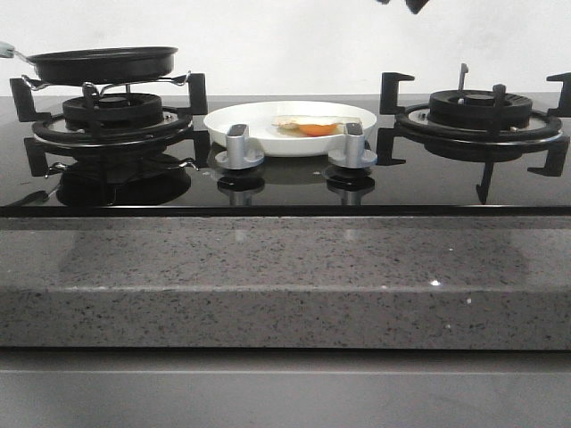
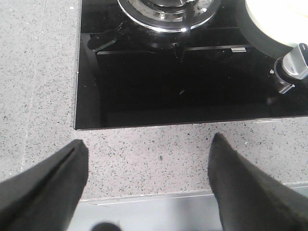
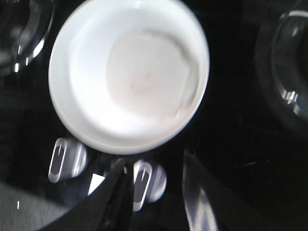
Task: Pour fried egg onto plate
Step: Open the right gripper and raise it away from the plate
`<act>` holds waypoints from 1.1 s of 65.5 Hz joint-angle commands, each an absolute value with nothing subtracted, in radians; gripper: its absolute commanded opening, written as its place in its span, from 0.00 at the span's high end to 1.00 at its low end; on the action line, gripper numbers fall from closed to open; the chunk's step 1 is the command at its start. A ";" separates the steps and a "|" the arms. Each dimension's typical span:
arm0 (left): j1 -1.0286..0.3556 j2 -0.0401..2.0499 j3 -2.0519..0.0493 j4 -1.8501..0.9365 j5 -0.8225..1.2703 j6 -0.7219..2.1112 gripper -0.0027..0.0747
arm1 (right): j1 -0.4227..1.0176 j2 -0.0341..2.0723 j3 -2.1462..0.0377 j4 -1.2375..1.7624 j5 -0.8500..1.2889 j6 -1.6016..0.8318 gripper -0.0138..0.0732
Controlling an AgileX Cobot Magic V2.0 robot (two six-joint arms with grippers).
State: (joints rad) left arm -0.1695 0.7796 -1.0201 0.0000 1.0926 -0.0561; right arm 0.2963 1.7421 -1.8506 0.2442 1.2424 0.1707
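Front view, pale fried egg (image 1: 308, 126) w/ orange yolk on white plate (image 1: 241, 117), both tools spread, empty.

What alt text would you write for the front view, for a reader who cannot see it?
A white plate holding a fried egg sits at the middle of a black glass stove, behind two grey knobs. A black frying pan rests on the left burner; the right burner is bare.

Kitchen: gas hob (image 1: 285, 183), burners (image 1: 482, 111), granite counter (image 1: 285, 276).
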 commanded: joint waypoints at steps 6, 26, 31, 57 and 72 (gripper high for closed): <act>-0.177 0.775 -1.043 -0.008 1.040 -0.066 0.30 | 0.338 1.493 -1.655 0.203 1.140 0.156 0.51; -0.177 0.775 -1.043 -0.008 1.040 -0.066 0.30 | 0.338 1.138 -1.335 0.190 1.063 0.156 0.51; -0.177 0.775 -1.043 -0.008 1.040 -0.066 0.30 | 0.338 1.072 -1.265 0.185 1.057 0.156 0.51; -0.177 0.775 -1.043 -0.008 1.040 -0.066 0.30 | 0.338 0.776 -0.922 0.184 1.032 0.156 0.51; -0.177 0.775 -1.043 -0.008 1.040 -0.066 0.30 | 0.338 0.725 -0.889 0.184 1.032 0.156 0.51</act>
